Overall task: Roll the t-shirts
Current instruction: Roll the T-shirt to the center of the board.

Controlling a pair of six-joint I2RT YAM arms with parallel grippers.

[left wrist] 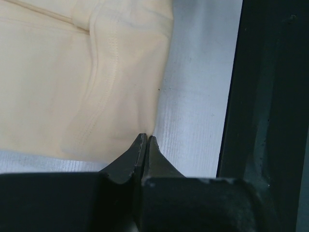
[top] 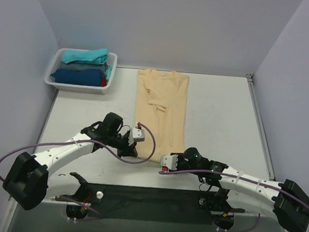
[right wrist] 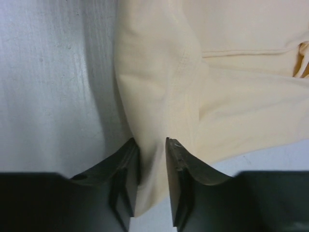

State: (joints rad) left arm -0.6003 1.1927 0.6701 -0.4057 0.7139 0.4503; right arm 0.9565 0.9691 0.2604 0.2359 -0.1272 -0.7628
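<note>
The right jaws stand narrow, closing on a fold at the near hem of the tan t-shirt [right wrist: 231, 96]. The left jaws are pressed together, tips at the hem's other corner. The shirt lies flat on the white table [top: 218, 115], between pale lilac walls [top: 166, 26]. At the far left, a white basket [top: 79, 87] holds folded t-shirts [top: 83, 66], teal uppermost.

Flat pale-grey table [top: 218, 115] bearing a pale tan cloth t-shirt [top: 160, 103], folded lengthwise near its centre, and a white plastic basket [top: 80, 87] at the far left corner.
</note>
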